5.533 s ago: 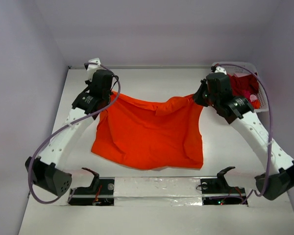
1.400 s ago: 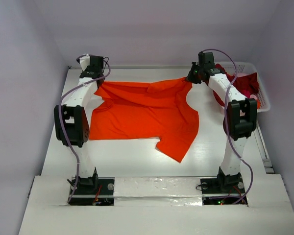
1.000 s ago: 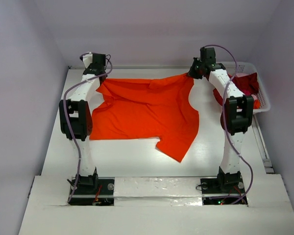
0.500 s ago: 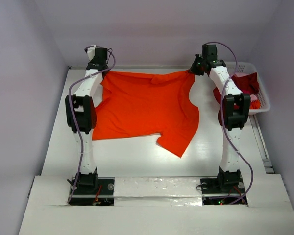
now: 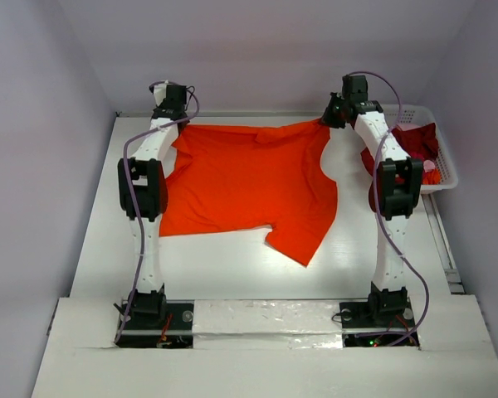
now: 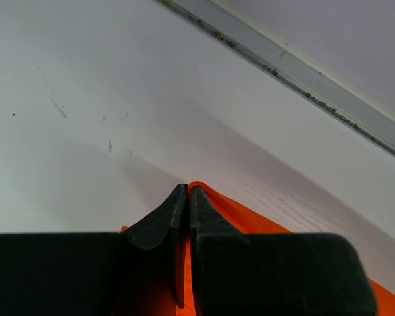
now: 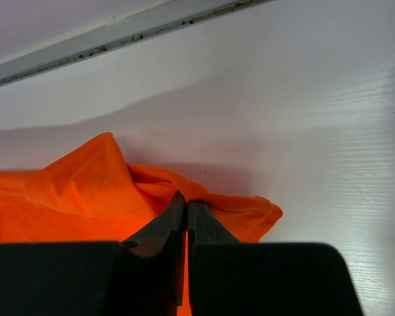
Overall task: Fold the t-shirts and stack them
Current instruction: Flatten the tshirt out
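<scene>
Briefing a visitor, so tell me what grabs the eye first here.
The bright orange t-shirt spread across the white table, its far corners pinched by the left claw and right claw. At the far right, a white basket holds crimson shirts.

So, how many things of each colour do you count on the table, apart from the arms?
orange t-shirt: 1
white basket: 1
red cloth heap in the basket: 1 (separate shirts cannot be counted)
Total: 3

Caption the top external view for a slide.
Left fingers and right fingers shut on far corners of the orange t-shirt, stretching it over the table; red shirts in the white basket.
</scene>
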`<state>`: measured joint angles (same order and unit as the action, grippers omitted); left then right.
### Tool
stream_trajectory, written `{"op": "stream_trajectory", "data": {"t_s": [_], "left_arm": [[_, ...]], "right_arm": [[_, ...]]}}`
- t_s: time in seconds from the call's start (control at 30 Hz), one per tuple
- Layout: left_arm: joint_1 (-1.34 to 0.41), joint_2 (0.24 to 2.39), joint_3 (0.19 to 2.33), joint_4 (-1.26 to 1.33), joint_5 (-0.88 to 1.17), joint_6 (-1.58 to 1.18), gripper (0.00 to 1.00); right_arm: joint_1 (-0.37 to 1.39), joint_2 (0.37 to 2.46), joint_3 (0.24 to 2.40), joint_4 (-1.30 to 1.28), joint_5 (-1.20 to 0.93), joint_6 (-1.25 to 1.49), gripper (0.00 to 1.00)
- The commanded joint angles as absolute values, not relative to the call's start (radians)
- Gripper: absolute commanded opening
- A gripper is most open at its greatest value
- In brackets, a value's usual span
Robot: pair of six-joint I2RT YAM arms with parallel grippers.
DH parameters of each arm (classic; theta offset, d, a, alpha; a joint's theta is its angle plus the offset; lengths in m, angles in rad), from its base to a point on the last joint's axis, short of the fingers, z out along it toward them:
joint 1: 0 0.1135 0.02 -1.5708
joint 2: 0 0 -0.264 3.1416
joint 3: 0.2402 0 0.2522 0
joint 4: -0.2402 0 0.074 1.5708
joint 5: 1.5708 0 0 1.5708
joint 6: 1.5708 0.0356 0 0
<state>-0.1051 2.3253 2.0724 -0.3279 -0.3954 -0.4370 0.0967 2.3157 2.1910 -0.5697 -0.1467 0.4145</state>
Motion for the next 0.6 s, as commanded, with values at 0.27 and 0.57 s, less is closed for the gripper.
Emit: {"op": "stream_trajectory", "data": {"t_s": [0.27,0.57], "left_arm": [[-0.103,2.295,2.145,-0.383,-0.649,-0.439,0.0],[-0.103,2.329,2.168,-0.383,-0.554,-0.445,0.0]], "right_arm": [[0.08,2.31,2.22,-0.538,-0.166,0.402,0.0],[0.08,2.295,2.187,-0.523,-0.178,0.408,0.0]]}}
